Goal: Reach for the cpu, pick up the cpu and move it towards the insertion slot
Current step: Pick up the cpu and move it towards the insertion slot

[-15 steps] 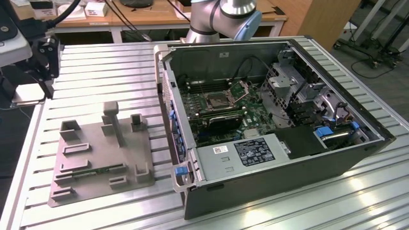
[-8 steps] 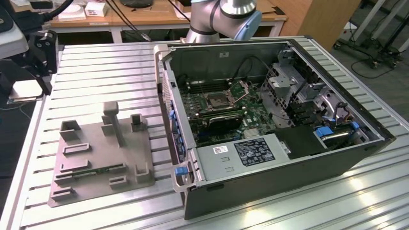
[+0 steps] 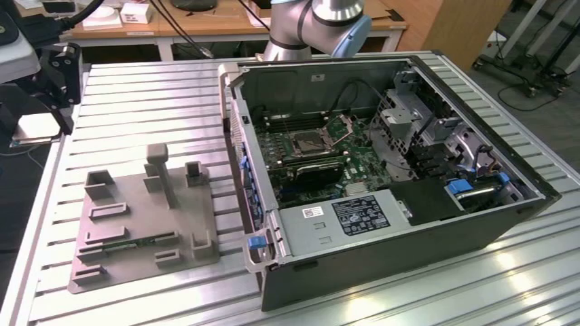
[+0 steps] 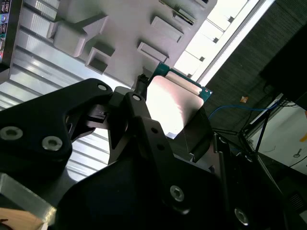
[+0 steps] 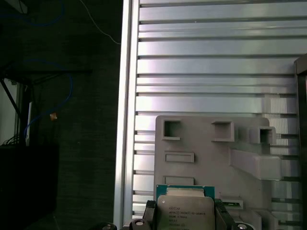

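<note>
**Fingers** (image 5: pixel 149 214): two, black, closed on the cpu (image 5: pixel 184 213), one against each of two opposite edges. The second wrist view shows the same grip, with the chip clamped between them.

**Cpu:** flat and square, with a silver-grey metal top and a green board rim. It is held in the fingers off the surface, and the grey plastic tray lies behind it in both wrist views.

**Tray** (image 5: pixel 211 158): grey plastic with raised blocks and shallow recesses. It lies on the tabletop (image 5: pixel 206 72) near one edge.

**Tabletop:** ribbed aluminium.

**Memory stick** (image 3: pixel 127 246): narrow and green, lying in the tray.

**Computer case** (image 3: pixel 408 248): open-sided, lying on the tabletop to the exterior view's right of the tray.

**Insertion slot** (image 3: pixel 306 144): square metal-framed socket with a dark centre, on the board inside the case. Its hinged bracket (image 3: pixel 343 128) is tilted up beside it. The slot is well apart from the tray.

**Robot arm** (image 3: pixel 317 27): rises behind the case.
</note>
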`<move>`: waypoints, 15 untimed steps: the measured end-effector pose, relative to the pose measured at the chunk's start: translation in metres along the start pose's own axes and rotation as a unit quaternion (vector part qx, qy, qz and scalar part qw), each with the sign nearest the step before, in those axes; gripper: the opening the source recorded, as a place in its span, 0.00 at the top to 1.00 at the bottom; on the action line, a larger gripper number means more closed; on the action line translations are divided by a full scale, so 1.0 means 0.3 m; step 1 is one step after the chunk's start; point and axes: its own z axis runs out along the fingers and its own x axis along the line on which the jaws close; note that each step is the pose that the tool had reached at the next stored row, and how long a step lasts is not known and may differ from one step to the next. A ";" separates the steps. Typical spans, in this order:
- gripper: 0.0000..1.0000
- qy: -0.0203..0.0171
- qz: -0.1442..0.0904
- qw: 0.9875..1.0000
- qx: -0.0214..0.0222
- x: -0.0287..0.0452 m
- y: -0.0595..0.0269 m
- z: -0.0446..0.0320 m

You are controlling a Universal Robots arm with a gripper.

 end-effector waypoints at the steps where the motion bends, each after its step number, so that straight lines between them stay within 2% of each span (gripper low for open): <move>1: 0.45 0.000 0.000 1.000 0.000 0.000 0.000 0.000; 4: 0.45 0.000 0.000 1.000 0.000 -0.003 0.000 -0.001; 15: 0.45 0.000 0.000 1.000 0.000 -0.038 -0.001 0.000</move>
